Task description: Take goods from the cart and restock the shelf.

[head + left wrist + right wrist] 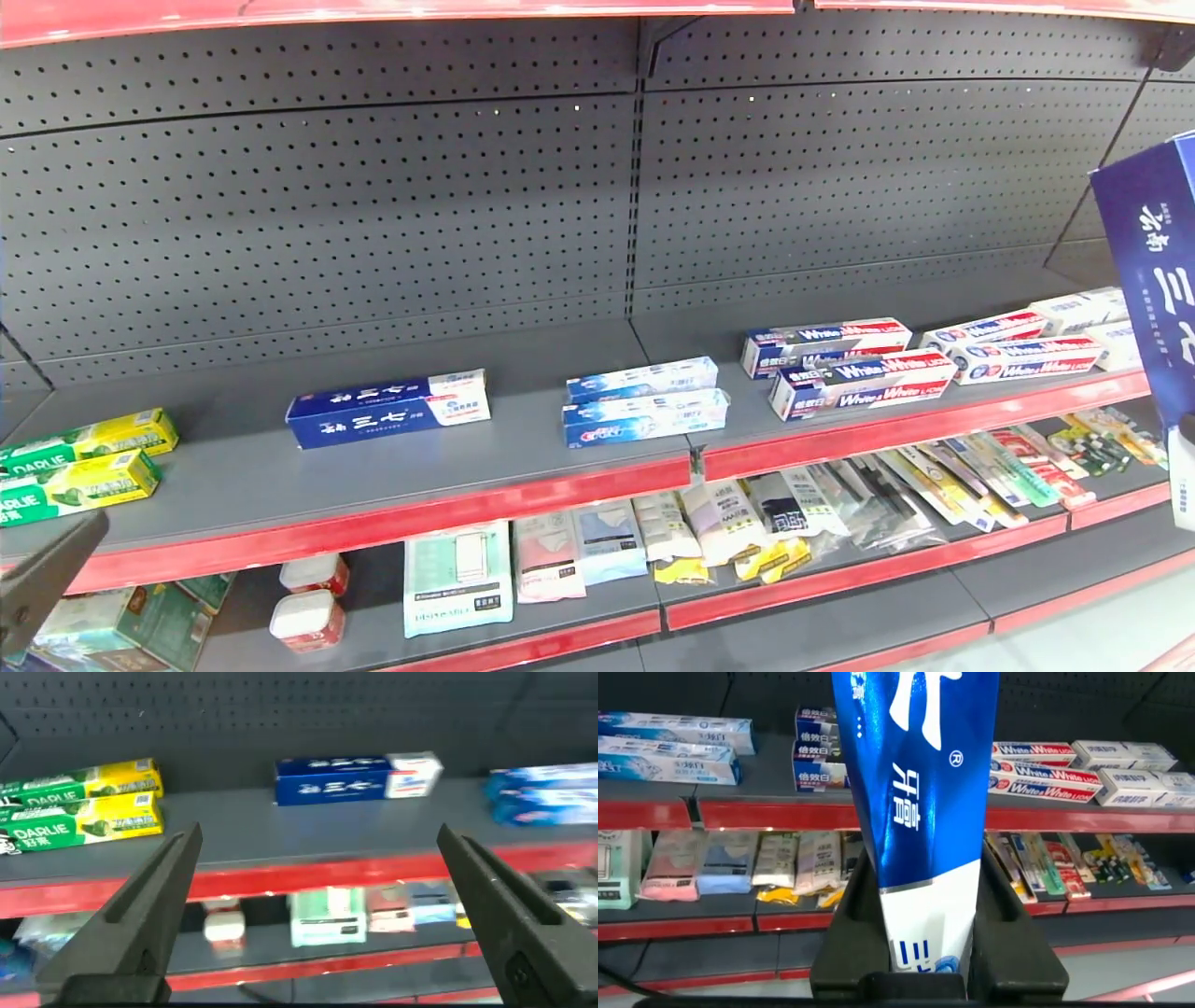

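— Fingers on the right arm, what do they show?
— Right fingers (1001, 910) are clamped on the held box (920, 784), one on each side of its white end. The box stands upright, with its dark blue length rising above them.
— Where is it against the shelf (233, 476)?
— In the air before the shelf's right end, not touching it.
— And the left fingers (154, 905)?
— Spread wide with nothing between them, low before the shelf's left end.
— What lies on the shelf?
— At its left end, two green-yellow boxes (79, 462) lie side by side. Further along, left of the shelf's middle, is a lone blue box (387, 408), coloured like the held one. Around the middle, two pale-blue boxes (644, 403) lie one behind the other. The right half carries red-white boxes (859, 373) in rows. All lie flat, long sides roughly along the shelf's red lip.
— And under the shelf?
— A lower shelf (822, 579) with flat packets (457, 579) and, toward its left, two small jars (308, 597).
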Tool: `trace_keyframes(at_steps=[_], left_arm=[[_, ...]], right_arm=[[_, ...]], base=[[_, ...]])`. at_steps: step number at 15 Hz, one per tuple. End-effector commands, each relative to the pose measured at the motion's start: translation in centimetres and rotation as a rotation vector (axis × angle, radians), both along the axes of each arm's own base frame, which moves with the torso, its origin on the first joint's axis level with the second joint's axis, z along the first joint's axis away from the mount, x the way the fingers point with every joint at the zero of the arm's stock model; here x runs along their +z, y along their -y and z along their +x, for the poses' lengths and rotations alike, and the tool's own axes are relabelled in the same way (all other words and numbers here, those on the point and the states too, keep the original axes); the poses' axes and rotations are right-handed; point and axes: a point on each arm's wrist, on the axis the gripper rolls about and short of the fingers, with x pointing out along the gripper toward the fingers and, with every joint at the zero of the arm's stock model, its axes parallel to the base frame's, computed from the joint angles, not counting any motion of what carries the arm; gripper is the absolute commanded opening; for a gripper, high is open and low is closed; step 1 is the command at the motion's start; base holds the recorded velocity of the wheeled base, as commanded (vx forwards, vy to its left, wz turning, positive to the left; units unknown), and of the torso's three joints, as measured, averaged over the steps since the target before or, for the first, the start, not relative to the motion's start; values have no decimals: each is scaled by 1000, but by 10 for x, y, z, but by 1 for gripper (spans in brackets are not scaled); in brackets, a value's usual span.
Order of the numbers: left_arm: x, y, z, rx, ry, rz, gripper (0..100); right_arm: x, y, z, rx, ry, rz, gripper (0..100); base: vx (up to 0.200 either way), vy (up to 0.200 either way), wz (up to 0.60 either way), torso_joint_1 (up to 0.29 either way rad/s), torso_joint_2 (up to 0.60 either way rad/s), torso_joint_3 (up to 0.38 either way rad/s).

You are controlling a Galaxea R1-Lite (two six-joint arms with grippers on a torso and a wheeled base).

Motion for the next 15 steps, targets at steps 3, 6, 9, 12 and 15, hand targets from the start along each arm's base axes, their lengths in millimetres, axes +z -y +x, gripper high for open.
trace_keyframes(at_steps=[3,6,9,12,15], left_arm=[[-39,-4,156,134,-181,-7,100],[-43,1,218,165,-189,8,100],[-40,5,252,170,-236,-14,100],[-37,16,274,188,-242,-74,100],[-41,19,281,187,-258,-85,100]], right_arm=[[-1,0,5,8,-18,-14,0],[-2,0,5,11,-23,-28,0],[-3,0,5,13,-29,-34,0],[-7,-2,6,31,-45,-42,0],[-11,-4,6,53,-59,-50,0]], base=[[0,0,0,0,0,0],[0,0,0,0,0,0],[0,0,0,0,0,0],[0,0,0,0,0,0],[0,0,0,0,0,0]])
